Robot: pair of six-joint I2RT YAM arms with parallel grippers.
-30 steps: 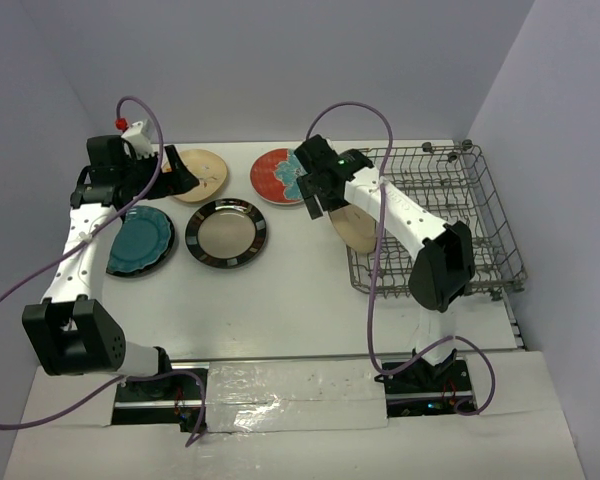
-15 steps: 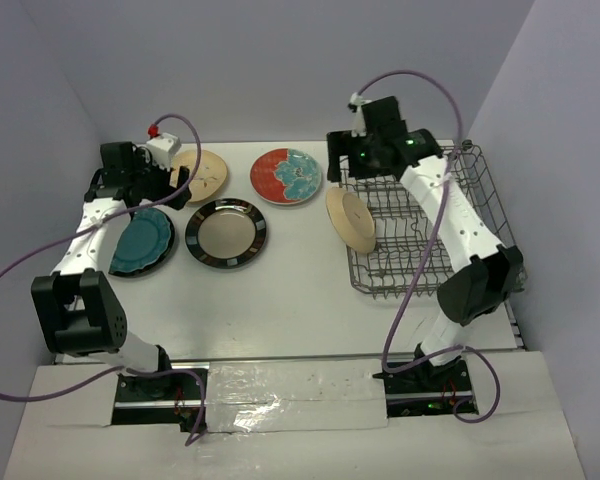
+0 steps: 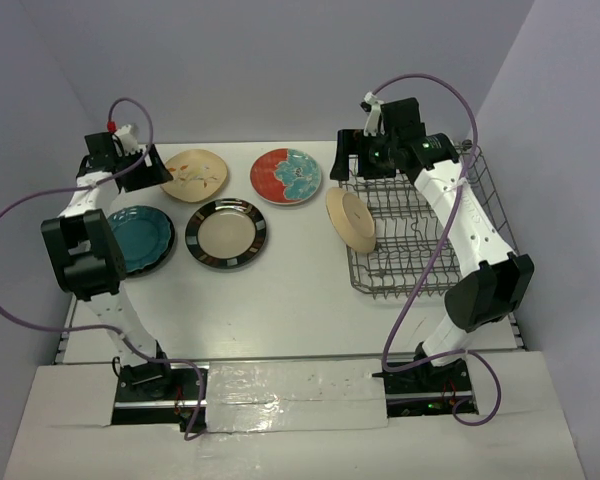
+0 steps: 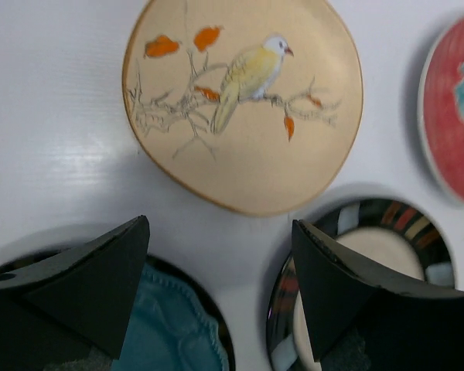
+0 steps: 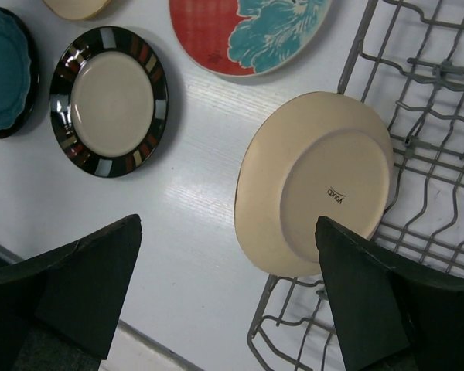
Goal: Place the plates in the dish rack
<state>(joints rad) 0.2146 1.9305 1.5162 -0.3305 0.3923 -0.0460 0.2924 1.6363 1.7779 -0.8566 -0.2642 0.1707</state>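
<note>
Left tool (image 4: 219, 232) is hanging with its jaws spread wide and holding nothing, over the far-left part of the bench (image 3: 280, 300). The beige bird plate (image 4: 243, 108) is lying flat just ahead of its fingertips, while the teal plate (image 4: 170, 340) and the striped-rim plate (image 4: 371, 247) are showing beneath its fingers. Right tool (image 5: 228, 232) is likewise gaping wide and carrying nothing, hovering above the left end of the dish rack (image 5: 429, 69). One plain beige plate (image 5: 313, 182) is leaning tilted there with its underside turned up to the wrist camera, part of it overhanging the rack's left rim. I cannot tell whether it is sitting properly between tines. The red plate (image 5: 247, 35) is lying flat on the bench close to the rack's far-left corner. The leaning plate is looking like the main hazard: a nudge to the rack, or another plate pushed in beside it, could be tipping it out onto the bench. The flat plates are offering little edge to grip, so a low approach may be shoving one into its close neighbours. The right arm's purple cable (image 3: 420, 268) is draping across the rack and could be catching on wires.
</note>
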